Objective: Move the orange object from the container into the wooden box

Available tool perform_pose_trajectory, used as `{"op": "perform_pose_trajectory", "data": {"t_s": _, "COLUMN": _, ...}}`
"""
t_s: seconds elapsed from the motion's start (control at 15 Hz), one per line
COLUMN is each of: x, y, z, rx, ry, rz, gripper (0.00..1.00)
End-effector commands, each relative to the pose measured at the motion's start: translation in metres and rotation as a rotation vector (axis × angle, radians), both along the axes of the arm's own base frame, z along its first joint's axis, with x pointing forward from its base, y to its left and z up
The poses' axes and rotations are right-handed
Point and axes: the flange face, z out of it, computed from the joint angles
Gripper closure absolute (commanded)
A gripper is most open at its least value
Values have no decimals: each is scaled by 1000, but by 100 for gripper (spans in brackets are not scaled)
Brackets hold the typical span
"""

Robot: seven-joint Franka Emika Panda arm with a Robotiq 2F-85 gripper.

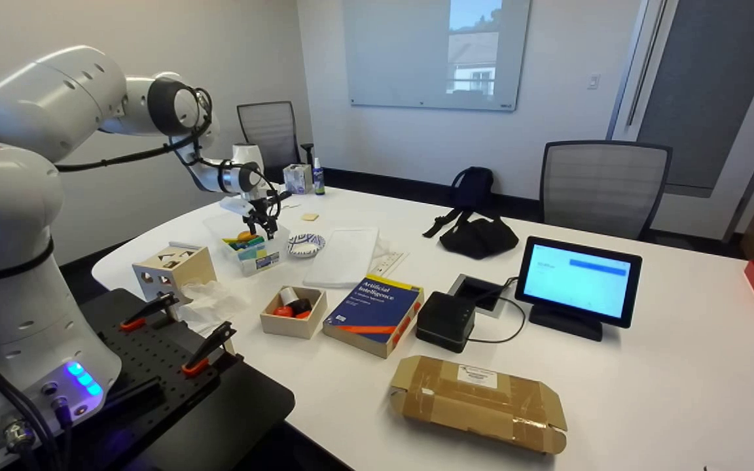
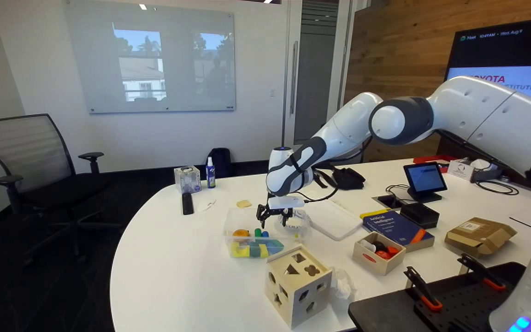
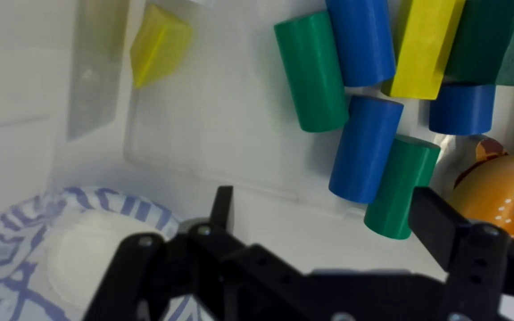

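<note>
The clear plastic container (image 1: pixel 218 230) stands on the table in both exterior views (image 2: pixel 236 219) and holds several coloured blocks. The orange object (image 3: pixel 500 194), rounded with white dots, lies in it at the right of the wrist view; it also shows in both exterior views (image 1: pixel 246 236) (image 2: pixel 241 233). My gripper (image 2: pixel 274 225) is open and empty above the container (image 3: pixel 221 111). In the wrist view the right finger of the gripper (image 3: pixel 321 194) overlaps a green cylinder and part of the orange object. The low, light-wood box (image 1: pixel 285 326) holds red, black and white things (image 2: pixel 370 259).
A larger pale shape-sorter box (image 2: pixel 298 288) stands close to the container. A blue-patterned plate (image 1: pixel 306 244) and a white flat lid (image 1: pixel 343 256) lie beside it. A thick blue book (image 1: pixel 377 307) lies next to the low box. A cardboard box (image 1: pixel 482 405) lies nearer the front.
</note>
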Motion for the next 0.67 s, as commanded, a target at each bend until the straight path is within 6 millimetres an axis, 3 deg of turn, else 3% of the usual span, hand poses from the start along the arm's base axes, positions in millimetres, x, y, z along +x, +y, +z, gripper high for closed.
{"op": "perform_pose_trajectory", "data": {"t_s": 0.0, "x": 17, "y": 16, "z": -11, "rx": -8, "ry": 11, "rz": 37, "gripper": 0}}
{"op": "perform_pose_trajectory", "data": {"t_s": 0.47, "x": 20, "y": 20, "z": -31, "rx": -41, "ry": 99, "rz": 33, "gripper": 1}}
{"op": "perform_pose_trajectory", "data": {"t_s": 0.53, "x": 19, "y": 19, "z": -34, "rx": -48, "ry": 113, "rz": 33, "gripper": 8}}
{"op": "perform_pose_trajectory", "data": {"t_s": 0.6, "x": 18, "y": 20, "z": -37, "rx": -53, "ry": 124, "rz": 34, "gripper": 26}}
